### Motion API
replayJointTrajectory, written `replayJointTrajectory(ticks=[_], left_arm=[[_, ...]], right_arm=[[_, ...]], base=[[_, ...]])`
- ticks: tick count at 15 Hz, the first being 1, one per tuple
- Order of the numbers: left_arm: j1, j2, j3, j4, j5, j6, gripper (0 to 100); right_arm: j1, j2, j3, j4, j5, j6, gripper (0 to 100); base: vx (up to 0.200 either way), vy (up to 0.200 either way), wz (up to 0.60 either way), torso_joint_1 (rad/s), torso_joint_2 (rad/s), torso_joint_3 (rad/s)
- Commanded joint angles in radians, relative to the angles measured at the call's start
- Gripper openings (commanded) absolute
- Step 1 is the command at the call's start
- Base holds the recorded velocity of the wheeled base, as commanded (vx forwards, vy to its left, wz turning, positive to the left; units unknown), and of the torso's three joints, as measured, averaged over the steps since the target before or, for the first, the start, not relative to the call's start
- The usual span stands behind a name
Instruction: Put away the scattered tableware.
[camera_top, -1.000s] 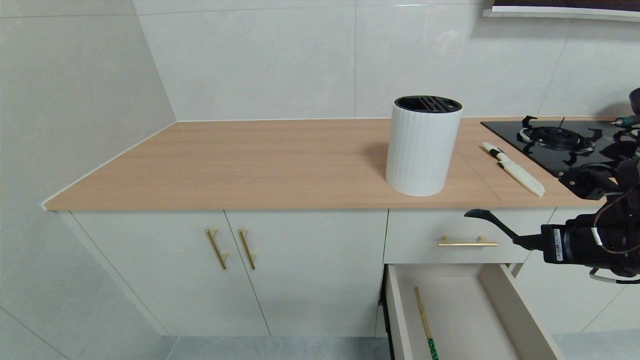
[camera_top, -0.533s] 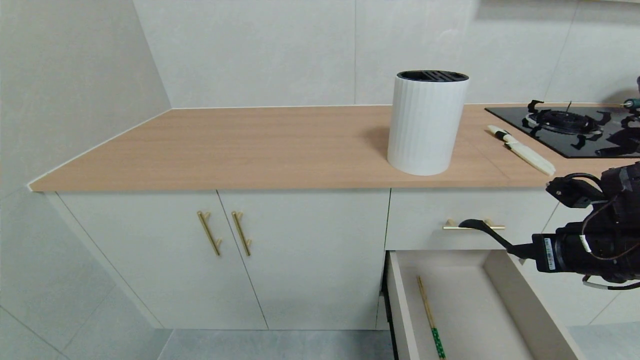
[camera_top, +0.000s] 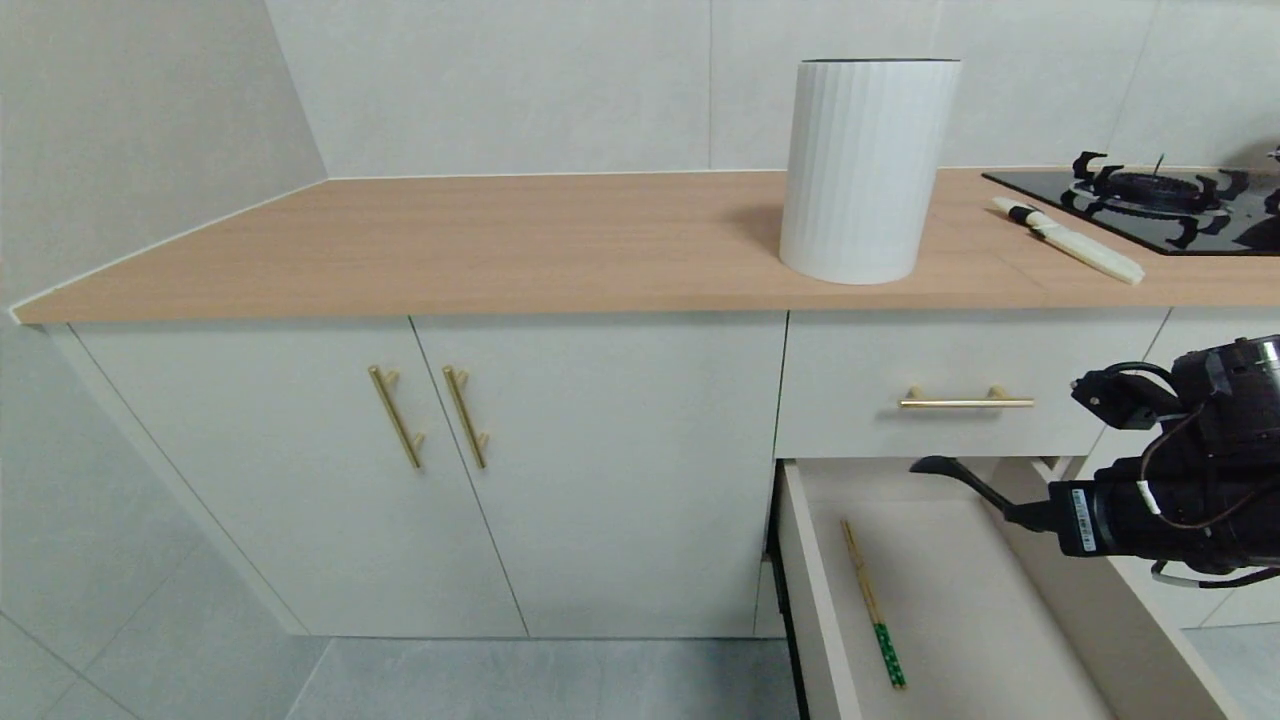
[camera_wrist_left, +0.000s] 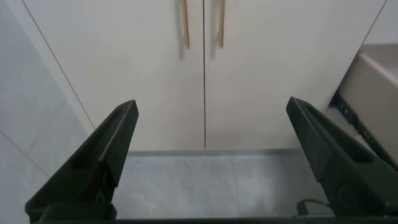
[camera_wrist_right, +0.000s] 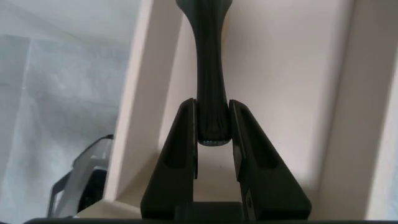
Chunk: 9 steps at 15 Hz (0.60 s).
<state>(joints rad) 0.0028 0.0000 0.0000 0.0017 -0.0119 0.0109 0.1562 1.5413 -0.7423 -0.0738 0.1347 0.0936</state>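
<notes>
Black spoon (camera_top: 938, 466): clamped at its handle end by the right pincer (camera_wrist_right: 213, 124), held over the open drawer (camera_top: 812, 570). Left pincer (camera_wrist_left: 211, 109): spread wide, unloaded. Risk: the spoon may be pivoted in so short a grip and dropped outside the drawer.

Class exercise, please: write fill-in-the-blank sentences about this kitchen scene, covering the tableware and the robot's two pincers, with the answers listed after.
1. The pincer shut on the black spoon belongs to the ____ arm.
2. The chopsticks lie inside the open ____.
3. The knife lies on the counter between the white holder and the ____.
4. The left pincer is ____.
Answers: right; drawer; stove; open.
</notes>
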Motion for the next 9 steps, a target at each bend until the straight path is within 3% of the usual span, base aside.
replayJointTrajectory(ticks=[1,4,9], left_arm=[[0.0,0.0,0.0,0.0,0.0,0.0,100],[0.0,0.0,0.0,0.0,0.0,0.0,100],[0.0,0.0,0.0,0.0,0.0,0.0,100]], right_arm=[[0.0,0.019,0.0,0.0,0.0,0.0,0],[0.0,0.031,0.0,-0.001,0.0,0.0,0],[0.008,0.094,0.014,-0.001,-0.044,-0.072,0]], base=[[0.0,0.0,0.0,-0.168,0.46,0.3],[0.0,0.0,0.0,-0.124,0.37,0.23],[0.0,0.0,0.0,-0.014,0.04,0.028]])
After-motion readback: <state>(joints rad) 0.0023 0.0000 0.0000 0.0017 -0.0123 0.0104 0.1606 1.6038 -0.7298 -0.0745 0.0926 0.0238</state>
